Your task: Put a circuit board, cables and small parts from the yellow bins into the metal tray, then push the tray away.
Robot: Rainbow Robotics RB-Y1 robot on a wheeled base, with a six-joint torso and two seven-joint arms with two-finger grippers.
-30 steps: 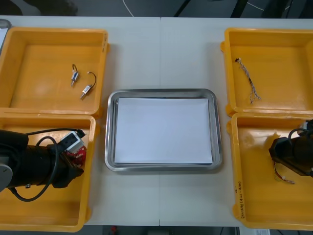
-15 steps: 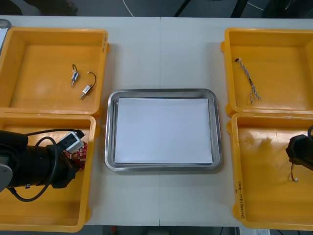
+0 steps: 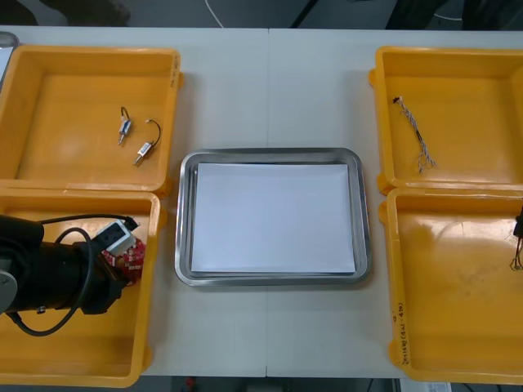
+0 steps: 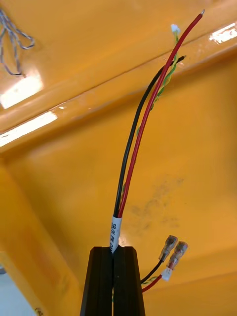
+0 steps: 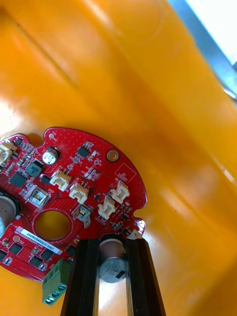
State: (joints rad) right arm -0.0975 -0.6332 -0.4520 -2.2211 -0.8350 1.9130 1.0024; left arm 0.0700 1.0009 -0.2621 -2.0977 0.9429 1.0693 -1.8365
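A round red circuit board [image 5: 74, 197] lies in the near left yellow bin [image 3: 73, 363]. My left gripper [image 5: 113, 249] is shut on it, its fingers clamping a small metal cylinder at the board's edge. In the front view the board [image 3: 131, 257] shows red at the end of my left arm [image 3: 57, 273]. My right gripper [image 4: 113, 252] is shut on a red, black and yellow cable [image 4: 140, 128], held above the near right bin [image 3: 458, 359]. The cable's end [image 3: 517, 249] hangs at the front view's right edge.
The metal tray [image 3: 274, 155], white inside, sits between the bins. Two small metal parts [image 3: 125, 128] [image 3: 147, 149] lie in the far left bin [image 3: 90, 57]. A twisted blue and white cable [image 3: 413, 131] lies in the far right bin [image 3: 449, 57].
My left gripper has shut on the circuit board and tipped it slightly. My right gripper has carried the cable up and to the right, out to the front view's edge.
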